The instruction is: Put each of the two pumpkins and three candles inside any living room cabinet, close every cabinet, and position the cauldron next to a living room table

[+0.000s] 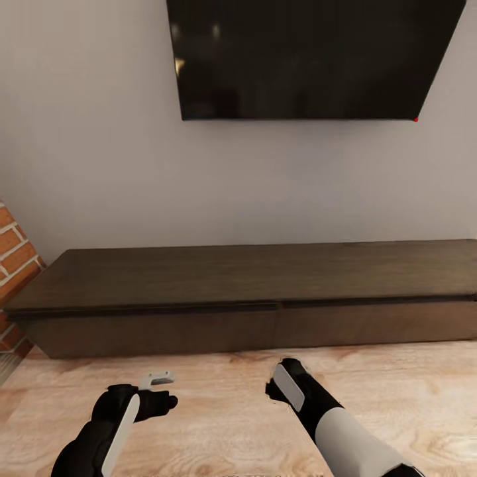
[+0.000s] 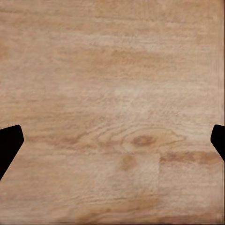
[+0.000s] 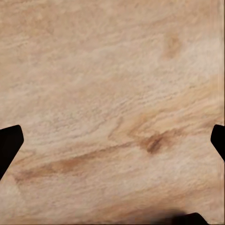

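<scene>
Cabinet [image 1: 252,298] stands shut against the wall ahead, drawers flush; left gripper [image 2: 112,140] and right gripper [image 3: 112,140] hang empty with jaws spread wide over the wood floor [image 1: 218,397], so the step is likely approach, next calling for a drawer pull

The cabinet [image 1: 265,291] is dark brown wood with a matt, faintly grained top. The floor [image 1: 218,411] is pale, knotty wood-grain plank. The television [image 1: 311,56] screen is glossy black; the wall [image 1: 99,165] is smooth and matt.
</scene>
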Motion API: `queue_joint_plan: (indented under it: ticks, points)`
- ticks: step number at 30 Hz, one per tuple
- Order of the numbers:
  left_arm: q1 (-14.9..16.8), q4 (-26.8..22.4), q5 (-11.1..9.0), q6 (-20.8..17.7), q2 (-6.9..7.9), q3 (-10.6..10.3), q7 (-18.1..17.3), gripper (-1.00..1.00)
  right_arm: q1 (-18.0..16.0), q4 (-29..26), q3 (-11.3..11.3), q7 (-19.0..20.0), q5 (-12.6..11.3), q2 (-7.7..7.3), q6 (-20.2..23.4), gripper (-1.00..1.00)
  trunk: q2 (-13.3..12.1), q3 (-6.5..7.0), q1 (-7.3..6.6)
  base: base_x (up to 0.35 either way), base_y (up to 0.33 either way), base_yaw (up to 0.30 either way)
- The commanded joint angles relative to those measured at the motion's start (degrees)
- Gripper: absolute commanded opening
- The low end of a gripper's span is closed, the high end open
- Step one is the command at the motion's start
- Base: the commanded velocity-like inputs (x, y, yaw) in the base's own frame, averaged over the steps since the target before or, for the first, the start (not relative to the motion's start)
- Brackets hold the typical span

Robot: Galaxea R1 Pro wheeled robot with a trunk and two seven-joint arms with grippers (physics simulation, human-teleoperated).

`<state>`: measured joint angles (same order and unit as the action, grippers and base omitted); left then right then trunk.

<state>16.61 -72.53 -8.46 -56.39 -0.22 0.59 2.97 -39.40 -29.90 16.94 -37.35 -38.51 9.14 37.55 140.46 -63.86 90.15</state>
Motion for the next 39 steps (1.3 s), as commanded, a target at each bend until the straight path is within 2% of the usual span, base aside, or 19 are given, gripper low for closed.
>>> queue_joint_plan:
  ticks: [1, 8, 13, 16, 22, 30, 35, 39]
  points:
    - [0.00, 0.01, 0.05, -0.15, -0.14, -0.15, 0.02, 1.00, 0.83, 0.01, -0.37, 0.04, -0.05, -0.46, -0.13, 1.00, -0.41, 0.14, -0.23, -0.194, 0.000, -0.226]
    - [0.00, 0.02, 0.27, -0.25, -0.40, -0.59, 0.10, 1.00, 5.13, 0.06, -1.12, 0.06, 0.00, -1.01, -1.72, 1.00, -3.22, 1.02, -1.76, -0.214, 0.000, -0.233]
    - [0.00, 0.02, 0.28, -0.20, -0.47, -0.66, 0.10, 1.00, 5.78, 0.25, -1.58, 0.03, -0.05, -1.07, -2.13, 1.00, -5.23, 1.62, -2.86, -0.034, 0.000, -0.232]
    - [0.00, 0.02, 0.28, -0.07, -0.47, -0.67, 0.10, 1.00, 6.14, 0.33, -2.82, 0.06, -0.06, -1.15, -2.25, 1.00, -6.43, 1.98, -3.52, -0.007, 0.000, -0.232]
    - [0.00, 0.11, 0.30, 0.21, -0.49, -0.80, 0.17, 1.00, 7.18, 0.36, -8.00, 0.03, 0.00, -1.15, -2.66, 1.00, -8.84, 2.71, -4.84, -0.001, 0.000, -0.233]
    - [0.00, 0.34, 0.29, 0.37, -0.49, -1.16, 0.27, 1.00, 7.35, 0.84, -12.50, -0.14, 0.00, -1.25, -4.70, 1.00, -12.05, 3.70, -6.60, 0.000, 0.000, -0.236]
    - [0.00, 0.53, 0.35, 0.46, -0.49, -3.40, 0.28, 1.00, 7.46, 1.13, -16.14, -0.05, -0.07, -3.17, -5.29, 1.00, -14.05, 4.32, -7.69, 0.000, 0.000, -0.237]
    - [0.00, 0.59, 0.37, 0.67, -0.45, -3.96, 0.21, 1.00, 8.75, 1.22, -18.61, -0.02, -0.07, -3.72, -7.33, 1.00, -15.66, 4.81, -8.57, 0.000, 0.000, -0.238]
